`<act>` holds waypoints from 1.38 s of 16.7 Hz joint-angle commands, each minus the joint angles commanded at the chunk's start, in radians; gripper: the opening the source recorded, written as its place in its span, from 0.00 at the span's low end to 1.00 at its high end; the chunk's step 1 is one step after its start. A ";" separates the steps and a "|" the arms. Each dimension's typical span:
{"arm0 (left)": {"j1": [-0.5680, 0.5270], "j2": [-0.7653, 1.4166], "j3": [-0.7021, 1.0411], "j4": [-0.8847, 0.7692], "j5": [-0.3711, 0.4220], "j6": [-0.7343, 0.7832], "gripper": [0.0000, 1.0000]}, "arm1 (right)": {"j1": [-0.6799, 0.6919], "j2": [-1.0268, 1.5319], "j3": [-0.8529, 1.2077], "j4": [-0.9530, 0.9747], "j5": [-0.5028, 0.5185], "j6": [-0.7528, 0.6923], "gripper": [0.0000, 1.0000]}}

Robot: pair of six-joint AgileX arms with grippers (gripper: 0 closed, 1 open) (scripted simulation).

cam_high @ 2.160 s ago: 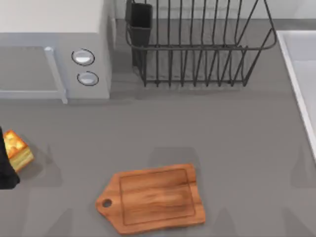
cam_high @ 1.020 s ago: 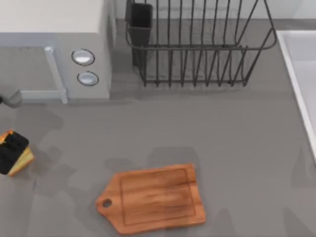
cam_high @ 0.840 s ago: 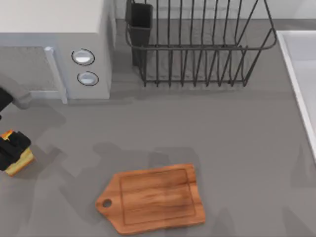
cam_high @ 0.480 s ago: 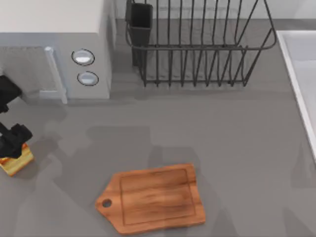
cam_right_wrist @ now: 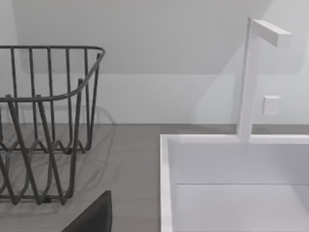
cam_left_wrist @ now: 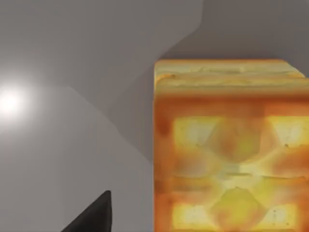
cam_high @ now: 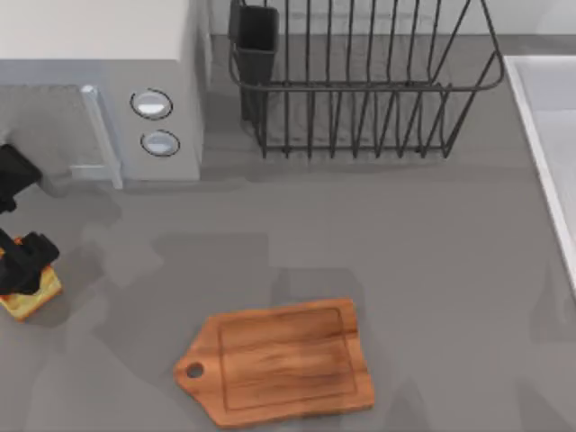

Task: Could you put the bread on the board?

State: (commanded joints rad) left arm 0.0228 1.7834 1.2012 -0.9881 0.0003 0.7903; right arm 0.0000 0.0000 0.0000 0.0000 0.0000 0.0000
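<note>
At the grey surface's (cam_high: 423, 243) far left, the left gripper (cam_high: 20, 267) sits over the small golden-crusted bread chunk (cam_high: 34, 297); its grip cannot be told. The brown wooden board (cam_high: 283, 362) lies well apart.

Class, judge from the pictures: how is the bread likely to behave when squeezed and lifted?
The bread is a small blocky chunk with flat sides, so it probably won't roll. Its glossy crust may be somewhat slippery, and the pale layered sides suggest it could squash under a hard squeeze. The left gripper sits over it at the table's left edge.

No readable text anywhere (no labels, numbers).
</note>
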 joint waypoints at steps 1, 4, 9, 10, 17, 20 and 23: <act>0.001 -0.004 -0.023 0.018 0.000 0.000 1.00 | 0.000 0.000 0.000 0.000 0.000 0.000 1.00; 0.003 0.004 -0.094 0.097 0.000 0.002 1.00 | 0.000 0.000 0.000 0.000 0.000 0.000 1.00; 0.005 0.098 -0.132 0.224 0.000 0.005 1.00 | 0.000 0.000 0.000 0.000 0.000 0.000 1.00; 0.004 0.116 -0.125 0.237 0.000 0.005 1.00 | 0.000 0.000 0.000 0.000 0.000 0.000 1.00; 0.004 0.133 -0.115 0.248 0.001 0.005 0.85 | 0.000 0.000 0.000 0.000 0.000 0.000 1.00; 0.004 0.133 -0.115 0.248 0.001 0.005 0.62 | 0.000 0.000 0.000 0.000 0.000 0.000 1.00; 0.004 0.133 -0.115 0.248 0.001 0.005 0.40 | 0.000 0.000 0.000 0.000 0.000 0.000 1.00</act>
State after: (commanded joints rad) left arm 0.0267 1.9165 1.0862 -0.7405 0.0008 0.7954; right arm 0.0000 0.0000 0.0000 0.0000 0.0000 0.0000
